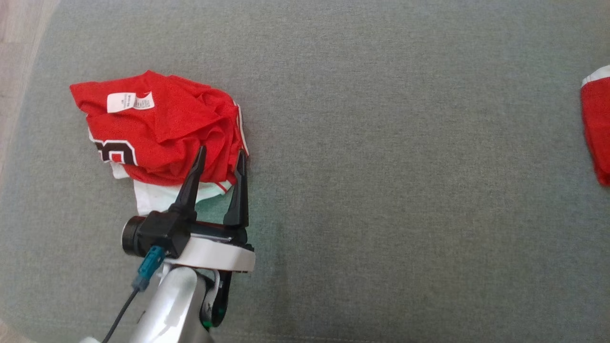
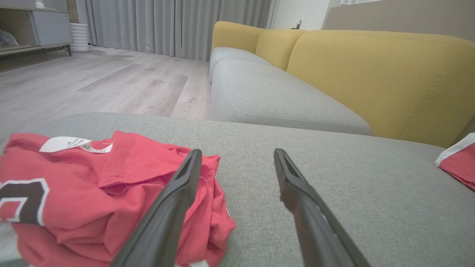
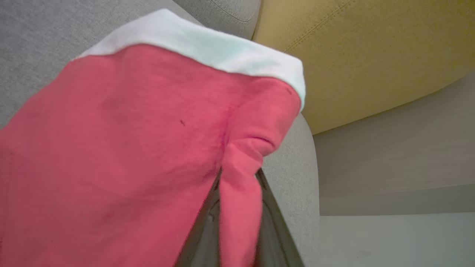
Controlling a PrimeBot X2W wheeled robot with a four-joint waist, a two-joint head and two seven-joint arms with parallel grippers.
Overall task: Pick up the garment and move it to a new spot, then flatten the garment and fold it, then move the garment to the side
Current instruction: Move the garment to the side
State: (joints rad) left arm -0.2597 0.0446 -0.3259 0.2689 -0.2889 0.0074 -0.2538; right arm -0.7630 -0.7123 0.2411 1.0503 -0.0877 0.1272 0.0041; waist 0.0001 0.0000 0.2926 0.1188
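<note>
A crumpled red garment (image 1: 162, 124) with a white label, black-and-white number and white trim lies at the left of the grey cushion (image 1: 381, 190). My left gripper (image 1: 222, 150) stands open at its near right edge, one finger over the cloth (image 2: 92, 196), the other over bare cushion. A second red garment (image 1: 598, 128) with a white hem lies at the cushion's far right edge. In the right wrist view my right gripper (image 3: 239, 174) is shut on a fold of that red cloth (image 3: 130, 148), which bunches between the two dark fingers.
The yellow backrest (image 2: 371, 74) of a sofa rises beyond the cushion, with another grey seat (image 2: 267, 96) in front of it. Wooden floor (image 2: 92, 81) lies past the cushion's left edge. A wide stretch of grey cushion separates the two red pieces.
</note>
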